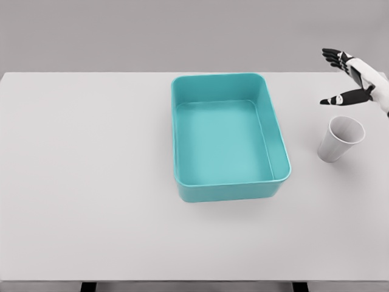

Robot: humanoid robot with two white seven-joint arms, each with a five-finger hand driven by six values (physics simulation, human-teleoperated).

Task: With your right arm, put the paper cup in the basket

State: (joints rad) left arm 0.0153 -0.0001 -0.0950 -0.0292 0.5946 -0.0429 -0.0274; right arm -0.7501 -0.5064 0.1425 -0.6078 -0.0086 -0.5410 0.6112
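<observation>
On the plain white counter (91, 182) I see a smooth teal basket (182, 140), rectangular with rounded corners, near the middle. Toward the right edge stands the white paper cup (340, 139), unmarked, tapered, upright. Above it my right hand (351, 76) hovers, fingers spread, holding nothing.

paper cup (340, 139) right of basket (182, 137), on table (85, 182)

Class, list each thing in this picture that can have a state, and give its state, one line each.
White paper cup: upright on the table, mouth open, not held.
Teal rectangular plastic basket: empty, open side up.
Right hand: open, fingers spread, above the cup, not touching it.
</observation>
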